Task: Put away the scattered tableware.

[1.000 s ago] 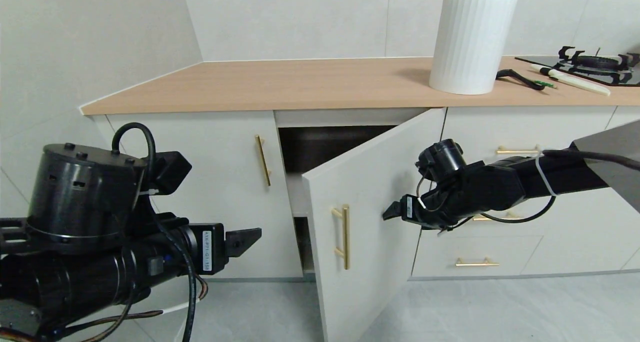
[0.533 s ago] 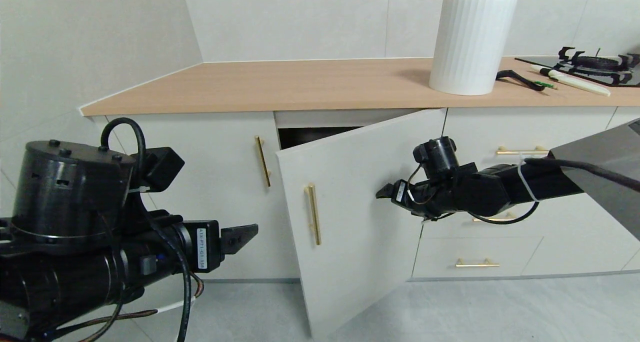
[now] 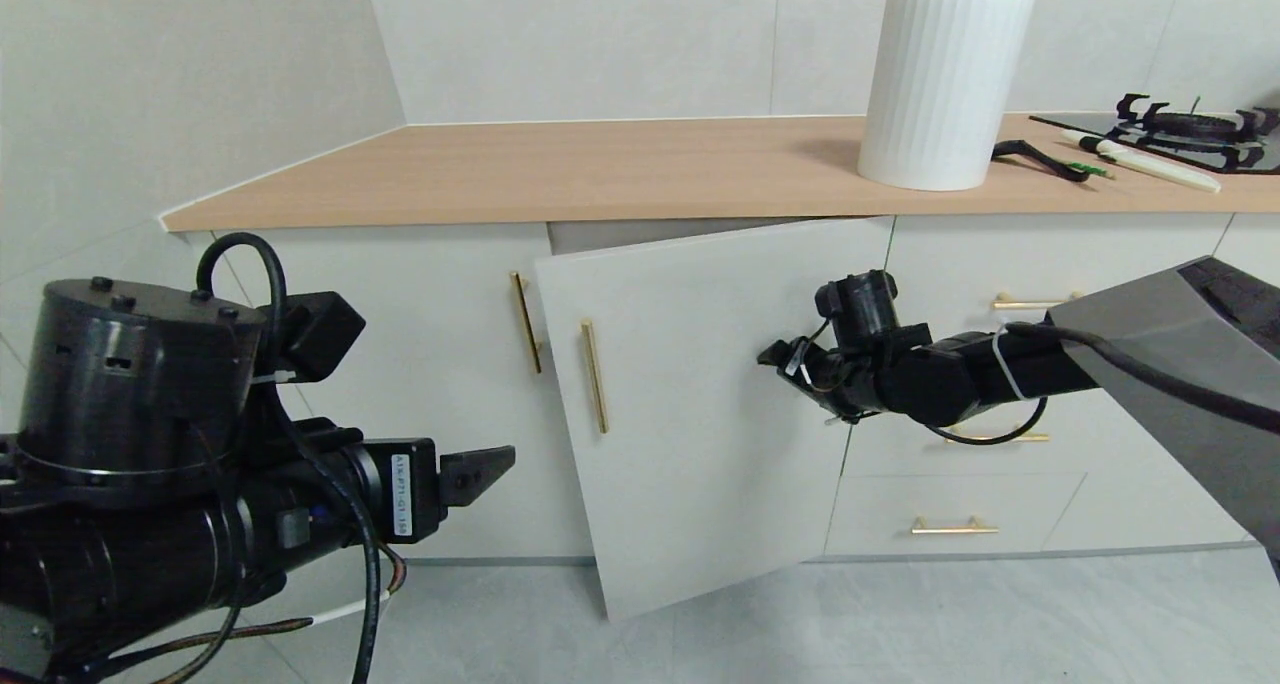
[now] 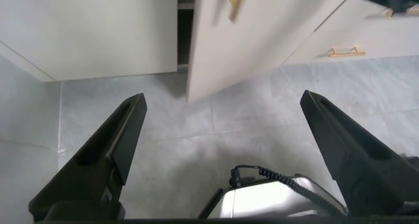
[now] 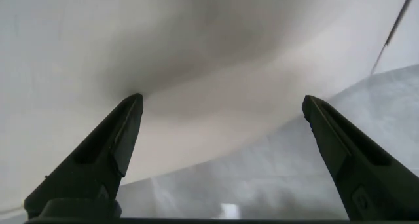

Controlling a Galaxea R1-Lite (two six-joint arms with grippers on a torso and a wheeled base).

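Kitchen corner, pale tiled walls, grey tiled floor (image 3: 900, 614). Wooden counter (image 3: 600, 169) runs over white cabinets and drawers with gold bar handles.

Items on the counter:
- Tall white ribbed container (image 3: 945, 84), upright, towards the right end.
- Black-handled utensil (image 3: 1040, 154), lying flat just beside the container's base, on its right.
- Long white utensil (image 3: 1150, 162), lying flat farther right, along the near edge of the black stove (image 3: 1195, 124).
- Both utensils sit on the counter, well apart from either claw.

Cabinet door (image 3: 700, 414) under the counter:
- Slightly ajar. Its handle edge stands out from the cabinet front, with a thin gap along the top.
- Its gold handle (image 3: 594, 376) hangs vertical, near the handle (image 3: 525, 321) of the neighbouring shut door.
- In the left wrist view the door (image 4: 262, 27) is seen from above, and a dark slit shows beside it.

Right claw (image 3: 775, 356):
- Held at mid-height against the outer face of the door, towards the hinge side, arm coming in from the right.
- In the right wrist view the claw (image 5: 222, 103) has its fingers spread wide, nothing between them, and the blank door panel is close in front.
- Contact of the tips with the panel cannot be confirmed.

Left claw (image 3: 480, 469):
- Held low on the left, in front of the shut door, clear of the cabinets.
- In the left wrist view the claw (image 4: 222, 99) has its fingers wide apart and empty, with the floor below.
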